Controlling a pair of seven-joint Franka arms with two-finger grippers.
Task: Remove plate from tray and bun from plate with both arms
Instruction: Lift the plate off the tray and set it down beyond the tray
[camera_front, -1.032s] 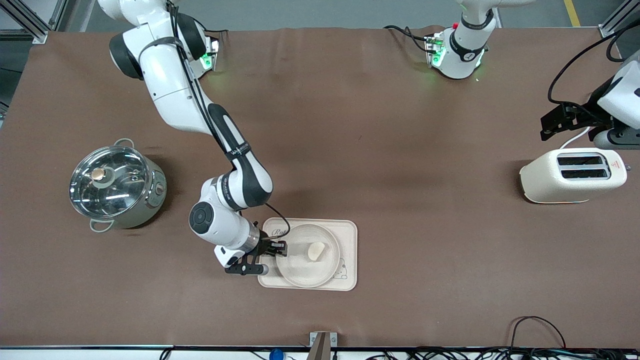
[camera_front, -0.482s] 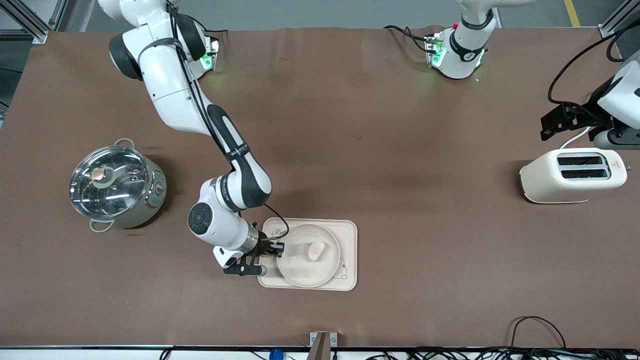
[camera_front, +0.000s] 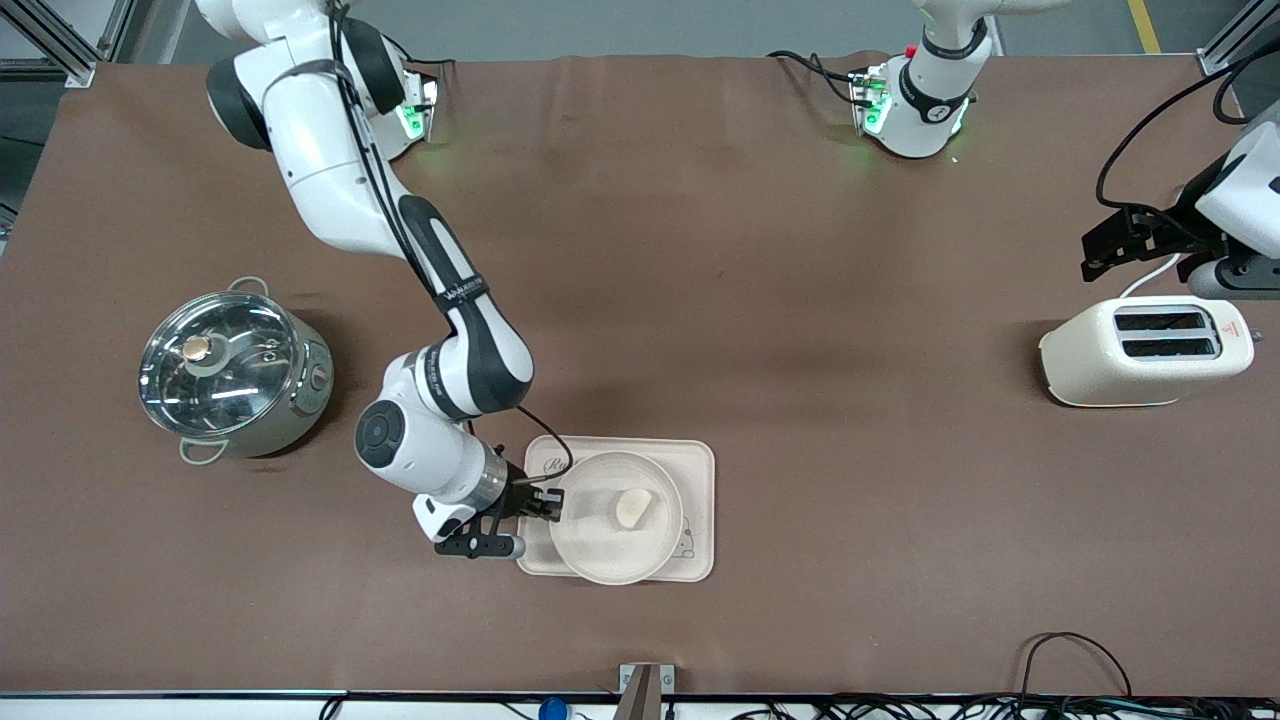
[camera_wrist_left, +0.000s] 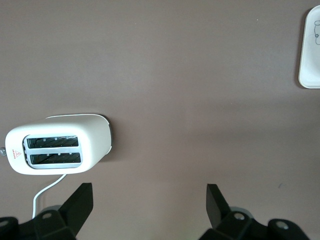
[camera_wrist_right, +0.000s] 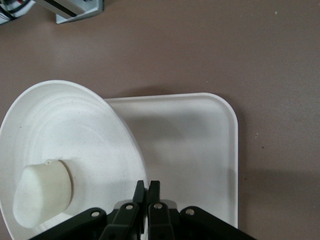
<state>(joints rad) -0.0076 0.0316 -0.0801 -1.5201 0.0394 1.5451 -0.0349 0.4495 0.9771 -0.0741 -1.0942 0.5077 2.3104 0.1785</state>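
The round cream plate (camera_front: 600, 550) is held just above the rectangular cream tray (camera_front: 700, 500), and the small pale bun (camera_front: 632, 506) lies on the plate. My right gripper (camera_front: 548, 505) is shut on the plate's rim at the edge toward the right arm's end of the table. In the right wrist view the fingers (camera_wrist_right: 147, 184) pinch the rim, the plate (camera_wrist_right: 75, 125) overlaps the tray (camera_wrist_right: 200, 150) with the gripped edge raised, and the bun (camera_wrist_right: 42, 192) stays on it. My left gripper (camera_wrist_left: 150, 192) is open and empty, waiting in the air by the toaster (camera_front: 1145, 350).
A steel pot with a glass lid (camera_front: 232, 370) stands toward the right arm's end of the table. The cream toaster (camera_wrist_left: 60, 145) with its white cord stands toward the left arm's end. The tray's corner (camera_wrist_left: 312, 45) shows in the left wrist view.
My right arm has gripped the rim and risen a little; the plate has shifted slightly with it. The left arm has not moved.
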